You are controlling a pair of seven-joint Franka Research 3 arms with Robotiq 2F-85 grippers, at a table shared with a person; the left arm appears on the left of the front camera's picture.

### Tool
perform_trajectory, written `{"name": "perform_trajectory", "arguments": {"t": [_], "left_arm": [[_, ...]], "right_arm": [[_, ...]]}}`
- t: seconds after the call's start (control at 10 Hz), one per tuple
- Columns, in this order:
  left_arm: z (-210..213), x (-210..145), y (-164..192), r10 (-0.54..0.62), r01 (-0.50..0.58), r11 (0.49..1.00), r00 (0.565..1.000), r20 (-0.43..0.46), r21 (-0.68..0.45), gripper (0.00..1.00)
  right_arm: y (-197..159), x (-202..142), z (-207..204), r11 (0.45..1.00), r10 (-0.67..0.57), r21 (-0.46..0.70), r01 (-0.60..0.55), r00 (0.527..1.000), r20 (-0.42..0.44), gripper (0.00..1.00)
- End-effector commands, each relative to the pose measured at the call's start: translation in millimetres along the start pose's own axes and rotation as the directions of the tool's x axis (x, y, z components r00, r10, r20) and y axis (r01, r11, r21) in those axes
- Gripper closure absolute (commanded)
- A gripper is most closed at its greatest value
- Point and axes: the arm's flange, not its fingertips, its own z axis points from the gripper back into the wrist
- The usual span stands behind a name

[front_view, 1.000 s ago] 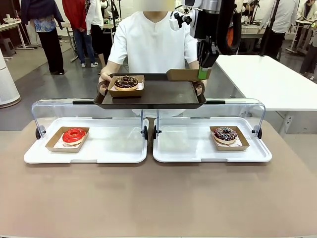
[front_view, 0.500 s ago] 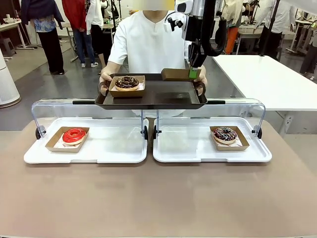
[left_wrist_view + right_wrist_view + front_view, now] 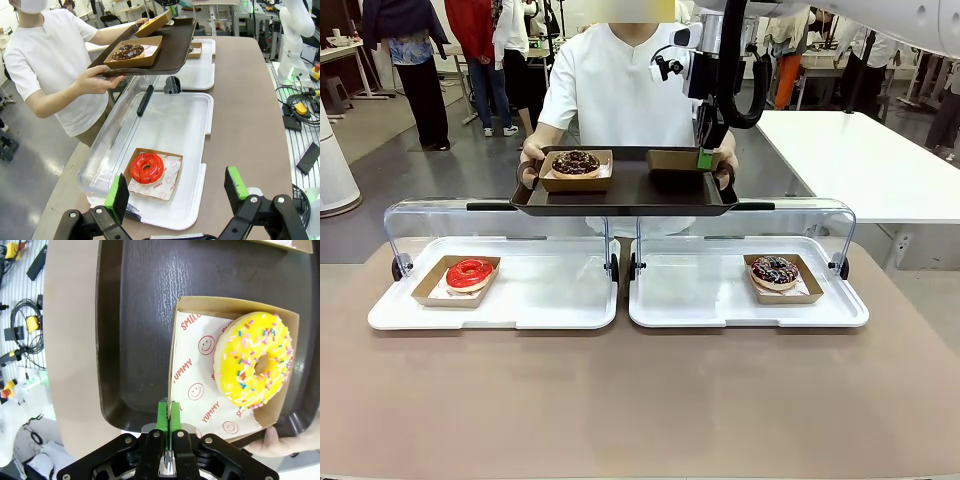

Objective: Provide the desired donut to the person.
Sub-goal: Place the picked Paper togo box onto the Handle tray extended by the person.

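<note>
Two white display trays sit side by side on the brown table (image 3: 640,400), each with a clear lid swung open toward the far edge. On the left display tray (image 3: 535,295) a red-glazed donut (image 3: 470,272) lies in a brown paper box; the left gripper (image 3: 177,192) is held off to the left with its green-padded fingers (image 3: 118,192) spread wide and nothing between them. On the right display tray (image 3: 705,290) rests a chocolate donut with sprinkles (image 3: 775,270) in its own box. Beyond the lids, the person (image 3: 625,85) in a white shirt holds a dark serving tray (image 3: 620,188) by both ends. At its left end sits a chocolate-glazed donut (image 3: 576,163) in a box. At its right end the box (image 3: 200,330) carrying the yellow sprinkled donut (image 3: 255,365) is being lowered onto the serving tray, the right gripper (image 3: 167,419) pinching the box's side wall, its fingers pressed together on the cardboard. A hand (image 3: 280,442) of the person grips the serving tray's rim just beside that box.
</note>
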Motion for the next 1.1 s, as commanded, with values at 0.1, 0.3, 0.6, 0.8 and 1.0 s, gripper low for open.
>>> {"name": "perform_trajectory", "arguments": {"t": [0.1,0.3,0.6,0.8,1.0], "left_arm": [[1.6,0.7,-1.2,-0.003,0.003,1.000,1.000,0.000,0.001,0.00],[1.6,0.7,-1.2,-0.003,0.003,1.000,1.000,0.000,0.001,0.00],[1.6,0.7,-1.2,-0.003,0.003,1.000,1.000,0.000,0.001,0.00],[1.6,0.7,-1.2,-0.003,0.003,1.000,1.000,0.000,0.001,0.00],[1.6,0.7,-1.2,-0.003,0.003,1.000,1.000,0.000,0.001,0.00]], "right_arm": [[-8.0,3.6,0.4,0.996,-0.063,0.057,0.063,0.998,0.001,0.98],[-10.7,0.6,-8.7,0.993,-0.079,0.083,0.078,0.997,0.007,0.98],[-9.9,2.0,-16.5,0.989,-0.086,0.122,0.085,0.996,0.007,0.91],[-9.6,2.1,-13.6,0.987,-0.094,0.134,0.091,0.995,0.015,0.71],[-6.3,3.5,-8.2,0.988,-0.087,0.132,0.085,0.996,0.015,0.52]]}}
